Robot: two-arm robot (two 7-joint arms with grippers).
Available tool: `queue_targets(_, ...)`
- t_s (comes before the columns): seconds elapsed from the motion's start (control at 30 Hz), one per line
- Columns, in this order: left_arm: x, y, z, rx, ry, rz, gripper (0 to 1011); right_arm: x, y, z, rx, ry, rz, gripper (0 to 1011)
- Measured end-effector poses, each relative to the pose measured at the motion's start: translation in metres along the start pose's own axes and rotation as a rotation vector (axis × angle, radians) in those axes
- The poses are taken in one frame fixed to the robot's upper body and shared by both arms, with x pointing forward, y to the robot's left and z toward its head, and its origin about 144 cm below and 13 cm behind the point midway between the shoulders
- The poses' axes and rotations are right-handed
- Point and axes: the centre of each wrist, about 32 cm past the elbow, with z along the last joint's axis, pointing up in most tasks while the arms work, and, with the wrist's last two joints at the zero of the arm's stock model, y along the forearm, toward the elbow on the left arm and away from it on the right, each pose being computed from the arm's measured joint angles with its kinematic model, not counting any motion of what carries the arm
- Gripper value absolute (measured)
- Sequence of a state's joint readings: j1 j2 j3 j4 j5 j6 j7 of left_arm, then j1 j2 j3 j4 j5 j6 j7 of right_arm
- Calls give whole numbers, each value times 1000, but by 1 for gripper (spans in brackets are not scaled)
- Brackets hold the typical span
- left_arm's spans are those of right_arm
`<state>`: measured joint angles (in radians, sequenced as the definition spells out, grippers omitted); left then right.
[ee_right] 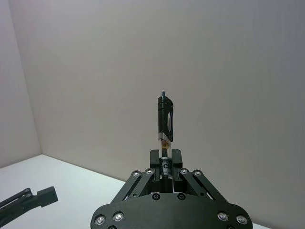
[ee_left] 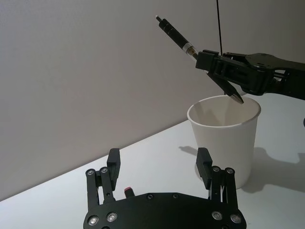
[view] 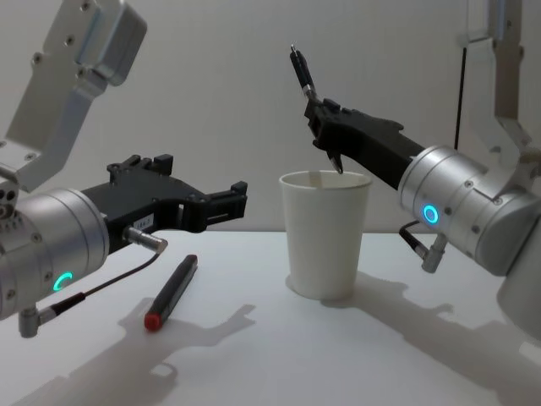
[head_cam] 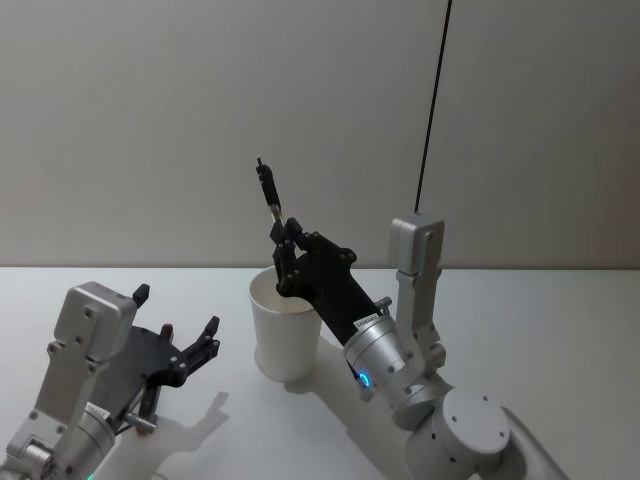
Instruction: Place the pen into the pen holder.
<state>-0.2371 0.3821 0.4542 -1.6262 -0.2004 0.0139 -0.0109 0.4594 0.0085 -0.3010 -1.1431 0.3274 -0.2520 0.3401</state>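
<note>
Centre frame, over pen holder (head_cam: 285,345) | right gripper (head_cam: 283,246) clamps tilted pen (head_cam: 266,190) | sink tip inside before release | left gripper (head_cam: 177,311) idle lower left, wide

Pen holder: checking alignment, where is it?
In the head view the pen holder stands mid-table, under the pen held by the right end effector; left end effector hovers leftward.

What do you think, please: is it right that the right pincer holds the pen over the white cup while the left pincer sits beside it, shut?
Not quite: the left pincer is open, not shut, as the left wrist view shows. The right pincer does hold the pen over the white cup.
</note>
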Motion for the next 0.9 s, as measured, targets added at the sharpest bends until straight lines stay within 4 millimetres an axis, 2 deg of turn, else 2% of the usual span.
queue_targets(0.5,0,0,0,0,0,0,1004,-2,0,-4,-11,-10,-12,152)
queue_targets(0.9,0,0,0,0,0,0,1004,-3,-1,-5,-15,-13,-17,502)
